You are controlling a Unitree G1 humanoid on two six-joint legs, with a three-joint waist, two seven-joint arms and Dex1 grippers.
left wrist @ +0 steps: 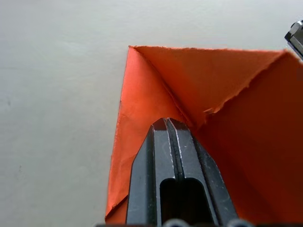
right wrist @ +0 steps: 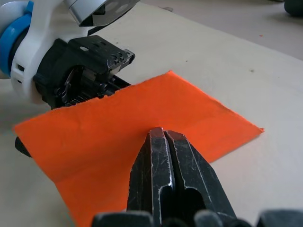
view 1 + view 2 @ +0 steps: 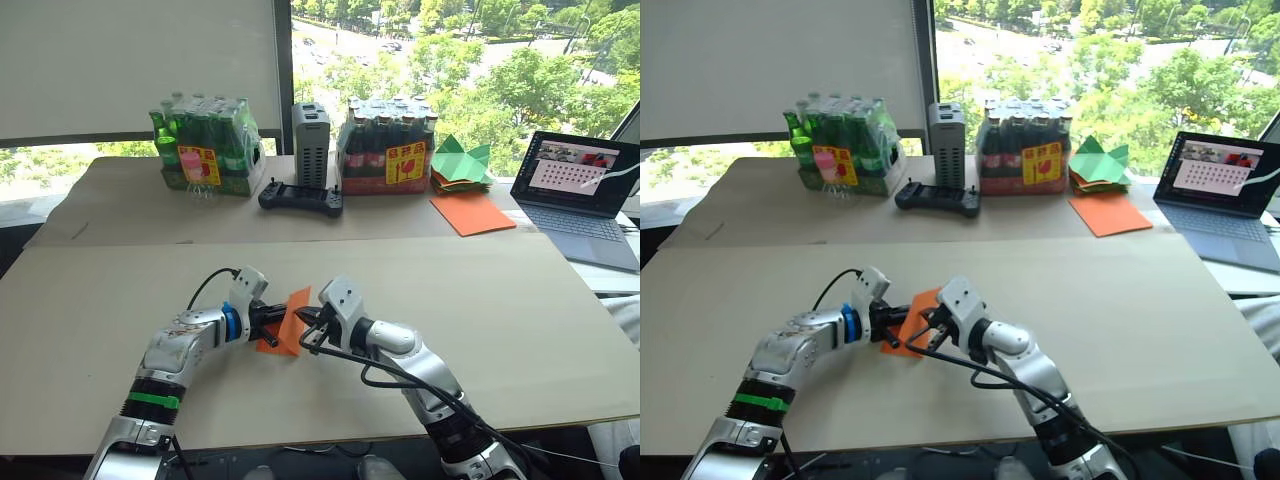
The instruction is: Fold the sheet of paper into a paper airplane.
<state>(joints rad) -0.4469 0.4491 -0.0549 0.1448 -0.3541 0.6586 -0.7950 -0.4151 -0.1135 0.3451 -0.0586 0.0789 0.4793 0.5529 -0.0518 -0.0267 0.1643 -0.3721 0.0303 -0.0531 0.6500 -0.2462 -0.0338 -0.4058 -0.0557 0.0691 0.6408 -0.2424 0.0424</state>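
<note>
The left gripper (image 1: 173, 124) has its two black fingers (image 1: 161, 156) pressed flat together, clenched on the thin bright-orange sheet of paper (image 3: 291, 321), their tips at the crease where two folded flaps meet. The right gripper (image 2: 162, 133) is likewise clenched, fingers (image 2: 180, 161) tight together with no gap, tips against the orange paper's flat face; whether a layer lies between them cannot be told.

The sheet sits near the middle of the front beige cardboard tabletop (image 3: 520, 320), between the two grippers, the left one at its 9 o'clock and the right one at its 3 o'clock. Part of it stands tilted up off the surface, with one corner raised toward 12 o'clock. In the left wrist view it shows a pointed corner with diagonal creases and one ragged flap edge; its long axis cannot be told.

Open tabletop lies all round the sheet. Well away at 12 o'clock, on the far tabletop, stand a shrink-wrapped pack of green glass bottles (image 3: 207, 145), a grey upright box (image 3: 310, 145), a black handheld controller (image 3: 301, 197) and a pack of dark bottles (image 3: 388, 148). At 1 o'clock lie a stack of green folded paper shapes (image 3: 460, 163) and a larger smooth orange sheet (image 3: 473, 213), with an open laptop (image 3: 583, 195) at 2 o'clock.
</note>
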